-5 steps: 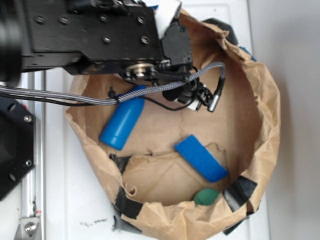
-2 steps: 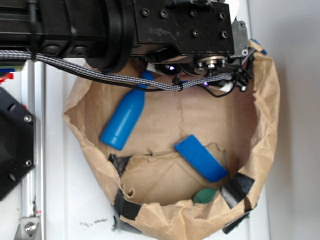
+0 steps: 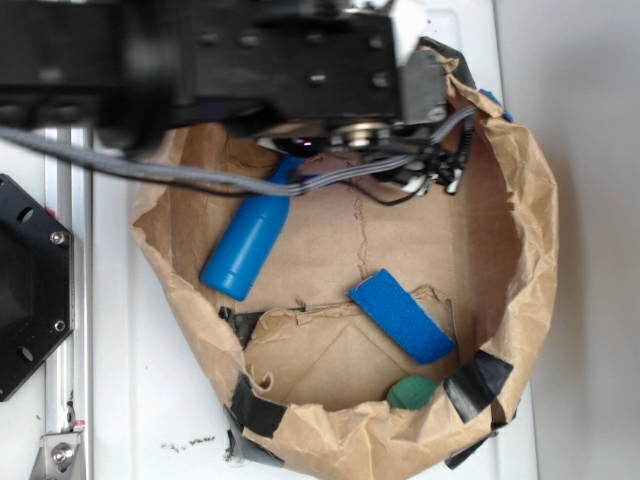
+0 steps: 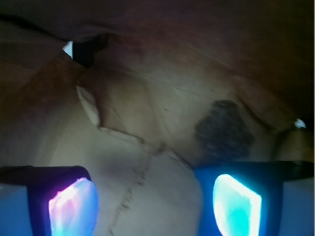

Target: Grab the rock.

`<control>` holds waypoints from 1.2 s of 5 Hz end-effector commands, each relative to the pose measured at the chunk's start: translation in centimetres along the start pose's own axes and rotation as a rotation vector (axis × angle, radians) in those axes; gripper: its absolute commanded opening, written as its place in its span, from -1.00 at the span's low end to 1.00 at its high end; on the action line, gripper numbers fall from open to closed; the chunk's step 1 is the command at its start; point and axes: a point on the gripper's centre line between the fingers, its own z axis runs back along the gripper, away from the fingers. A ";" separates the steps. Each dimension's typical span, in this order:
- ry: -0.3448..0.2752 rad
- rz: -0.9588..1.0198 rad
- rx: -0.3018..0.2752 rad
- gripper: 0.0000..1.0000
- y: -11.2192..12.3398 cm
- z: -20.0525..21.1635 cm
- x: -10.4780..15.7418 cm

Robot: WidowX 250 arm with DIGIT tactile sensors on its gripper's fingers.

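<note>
Wrist view: the tool (image 4: 155, 204), jaws wide apart and empty, hangs inside the paper bag (image 4: 147, 118) near the rock (image 4: 224, 130), a dark, lumpy stone ahead of the right finger, likely hard, rough and best pinched across its narrowest width.

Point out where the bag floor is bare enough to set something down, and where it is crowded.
Bare paper lies between the blue bottle and the blue block, and right of the block toward the bag wall. The torn flap below the block is also clear. It is crowded at the top, where the arm covers the floor, and in the wrist view the rock sits just ahead of the open gripper.
</note>
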 end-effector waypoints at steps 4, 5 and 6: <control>-0.088 0.069 0.014 1.00 3.5 -2.0 0.1; -0.115 0.081 0.022 1.00 3.8 -2.7 0.4; -0.101 0.107 0.027 1.00 3.3 -2.8 1.3</control>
